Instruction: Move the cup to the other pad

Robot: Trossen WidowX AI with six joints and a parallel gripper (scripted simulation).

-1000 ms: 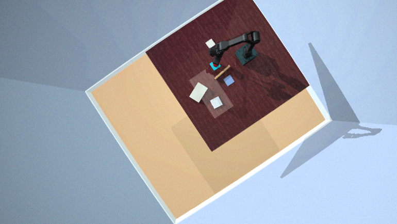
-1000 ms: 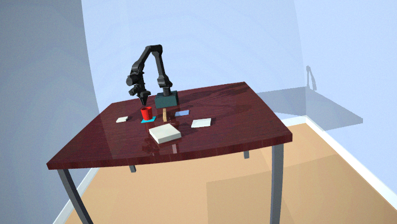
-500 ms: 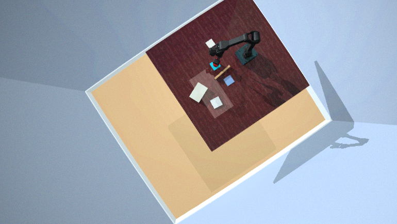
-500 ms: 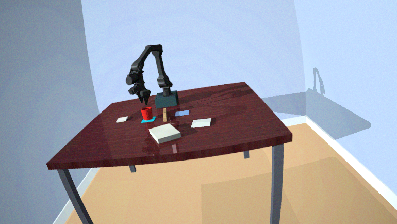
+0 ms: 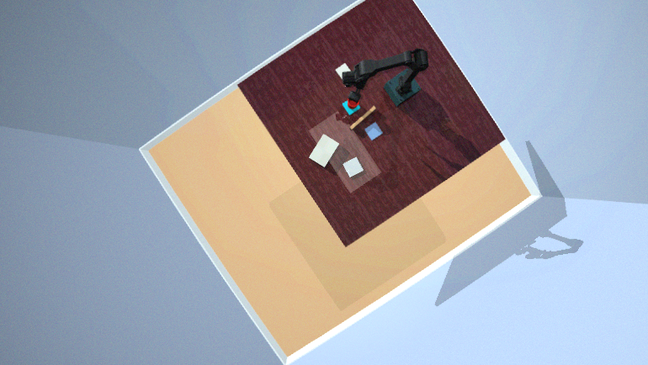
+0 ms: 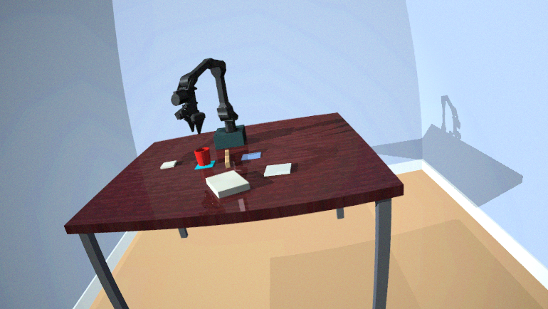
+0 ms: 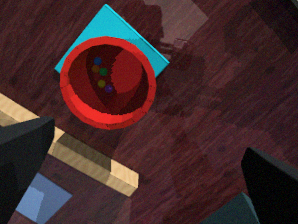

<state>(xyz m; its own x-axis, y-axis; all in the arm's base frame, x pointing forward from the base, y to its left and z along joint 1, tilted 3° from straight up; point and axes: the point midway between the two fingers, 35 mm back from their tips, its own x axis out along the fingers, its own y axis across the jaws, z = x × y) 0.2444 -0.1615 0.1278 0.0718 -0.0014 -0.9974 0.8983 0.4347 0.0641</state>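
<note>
The red cup (image 5: 349, 101) (image 6: 202, 155) (image 7: 131, 78) stands upright on the cyan pad (image 5: 348, 108) (image 6: 209, 164) (image 7: 101, 24). Several coloured marbles (image 7: 101, 76) lie inside it. The light blue pad (image 5: 373, 131) (image 6: 251, 156) (image 7: 41, 200) lies on the far side of a wooden bar (image 5: 363, 118) (image 6: 227, 158) (image 7: 93, 160). My gripper (image 5: 354, 93) (image 6: 196, 127) (image 7: 152, 141) is open and empty. It hangs well above the cup, clear of it, with the fingers spread wide at the lower edges of the wrist view.
Three white blocks lie on the dark wooden table (image 6: 314, 153): a small one (image 5: 343, 70) (image 6: 169, 164) to the left of the cup, a large one (image 5: 324, 150) (image 6: 227, 183) and a flat one (image 5: 353, 167) (image 6: 277, 169) nearer the front. The arm's base (image 5: 401, 90) (image 6: 229, 138) stands behind the pads.
</note>
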